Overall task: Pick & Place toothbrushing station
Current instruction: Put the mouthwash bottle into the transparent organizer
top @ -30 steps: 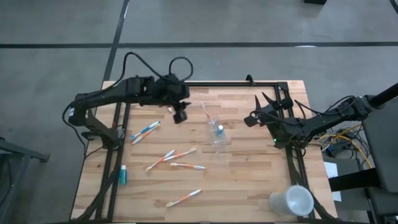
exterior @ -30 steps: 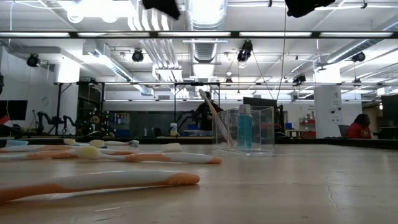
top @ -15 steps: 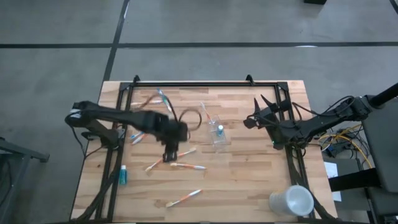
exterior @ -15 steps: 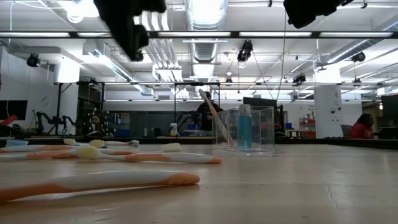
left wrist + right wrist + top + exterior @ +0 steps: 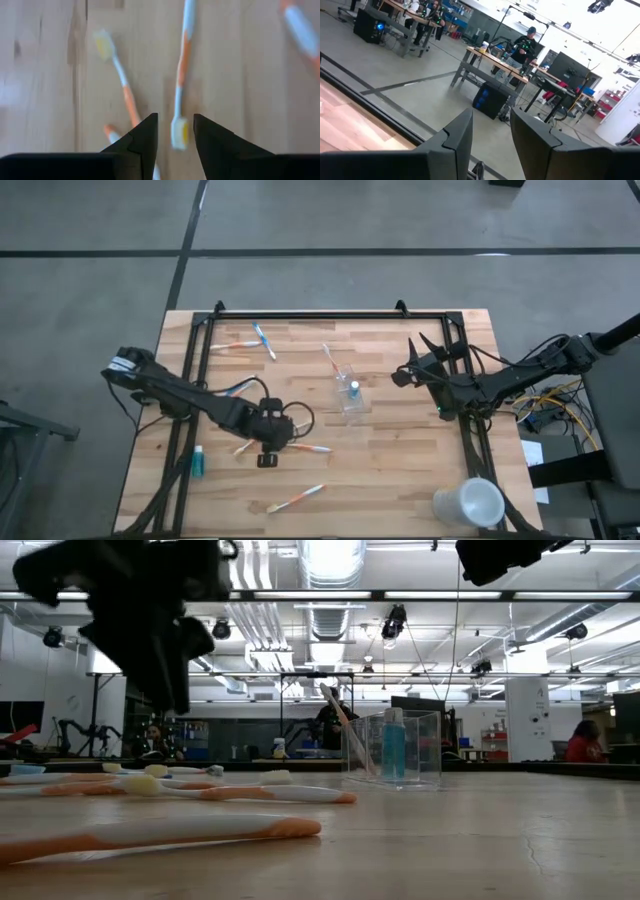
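A small clear cup (image 5: pixel 350 396) stands at the table's middle with a blue tube (image 5: pixel 393 745) and one toothbrush (image 5: pixel 327 360) upright in it. Several white, orange and blue toothbrushes lie flat on the wood. My left gripper (image 5: pixel 267 452) is open and hangs above a group of them, left of the cup. In the left wrist view one brush's head (image 5: pixel 178 133) shows between the fingertips (image 5: pixel 175 131) without touching them, its handle (image 5: pixel 182 65) running away from them. Another blue tube (image 5: pixel 197 462) lies near the left edge. My right gripper (image 5: pixel 405 373) is open and empty, right of the cup.
A larger white cup (image 5: pixel 468 502) lies at the near right corner. Two toothbrushes (image 5: pixel 250 340) lie near the far edge, one (image 5: pixel 296 498) near the front edge, one (image 5: pixel 305 448) just right of my left gripper. A black frame (image 5: pixel 330 314) runs round the table.
My left gripper has swung from the far middle of the table, beside the cup, toward the near edge and a little left, and has come down over the toothbrushes. The two toothbrushes by the far edge, hidden under the arm before, now show.
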`<state>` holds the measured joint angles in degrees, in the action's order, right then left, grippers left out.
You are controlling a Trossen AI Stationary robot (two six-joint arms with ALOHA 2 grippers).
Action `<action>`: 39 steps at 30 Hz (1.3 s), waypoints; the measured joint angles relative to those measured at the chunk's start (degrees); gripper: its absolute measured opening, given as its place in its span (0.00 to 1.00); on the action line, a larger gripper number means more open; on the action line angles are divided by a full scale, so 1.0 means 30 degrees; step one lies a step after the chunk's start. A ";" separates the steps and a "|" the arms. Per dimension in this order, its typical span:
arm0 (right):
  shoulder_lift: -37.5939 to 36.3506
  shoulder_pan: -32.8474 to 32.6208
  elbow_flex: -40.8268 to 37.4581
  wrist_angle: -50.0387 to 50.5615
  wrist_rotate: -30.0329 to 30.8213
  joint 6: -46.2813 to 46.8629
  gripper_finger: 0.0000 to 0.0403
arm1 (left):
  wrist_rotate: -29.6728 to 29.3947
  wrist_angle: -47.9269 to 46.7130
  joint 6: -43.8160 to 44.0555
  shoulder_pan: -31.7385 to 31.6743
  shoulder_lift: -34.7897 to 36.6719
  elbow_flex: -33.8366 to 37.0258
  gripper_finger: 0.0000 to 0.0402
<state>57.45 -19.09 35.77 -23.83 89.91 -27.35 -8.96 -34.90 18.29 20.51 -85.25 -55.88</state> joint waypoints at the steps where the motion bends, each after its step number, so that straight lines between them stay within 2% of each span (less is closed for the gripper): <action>1: 0.0000 0.0000 -0.0004 0.0000 0.0000 0.0000 0.31 | -0.0005 0.0048 0.0089 0.0007 0.0000 0.0294 0.32; 7: 0.0000 0.0000 0.0000 -0.0007 -0.0023 0.0219 0.31 | 0.0051 0.0500 0.0537 0.0003 0.0000 0.1690 0.32; 13: 0.0000 0.0000 0.0000 -0.0007 -0.0022 0.0279 0.31 | 0.1795 0.2954 0.0585 0.0007 0.0000 0.2776 0.32; 39: -0.0007 0.0000 0.0000 0.0000 -0.0015 0.0750 0.31 | 0.1692 0.3354 0.0588 -0.0015 0.0000 0.3426 0.28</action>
<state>57.43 -19.09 35.77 -23.83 89.86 -25.10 -3.88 -24.84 20.05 20.47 -85.25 -45.60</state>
